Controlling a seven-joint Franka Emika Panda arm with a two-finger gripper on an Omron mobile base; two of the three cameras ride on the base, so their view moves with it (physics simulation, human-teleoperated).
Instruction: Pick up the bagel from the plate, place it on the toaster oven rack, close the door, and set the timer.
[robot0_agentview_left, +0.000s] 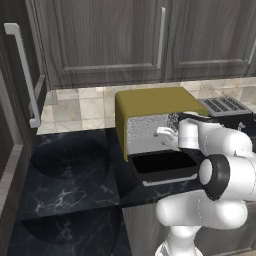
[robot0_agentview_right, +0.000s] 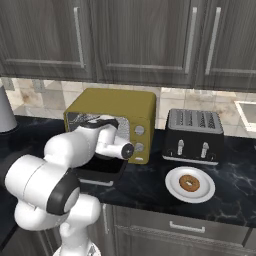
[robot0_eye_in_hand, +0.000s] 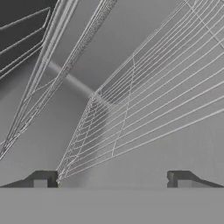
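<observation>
We judge the task barely begun: the bagel (robot0_agentview_right: 189, 183) lies in the middle of the plate (robot0_agentview_right: 172, 191), at the lower right of the right base view, on the dark table (robot0_agentview_right: 145, 185) just in front of the black toaster (robot0_agentview_right: 194, 136). It has not been picked up, so the pick, the placing, the closing and the timer are all left to do

The oven (robot0_agentview_left: 150, 102) stands at the centre of the left base view with its door (robot0_agentview_left: 165, 166) dropped open and lying flat toward us, dark glass facing up. Behind the door the cavity shows pale and speckled, and we see nothing inside it but the rack (robot0_eye_in_hand: 153, 100), whose wires fan across the hand view; no food rests on it

Our claw (robot0_eye_in_hand: 112, 179) is reached in at the oven mouth, well apart from the plate. Its two tips stand at the lower left and lower right of the hand view, spread wide with nothing between them, so it holds nothing

The two knobs (robot0_agentview_right: 139, 139) sit on the oven's right face, untouched as far as we can tell
</observation>
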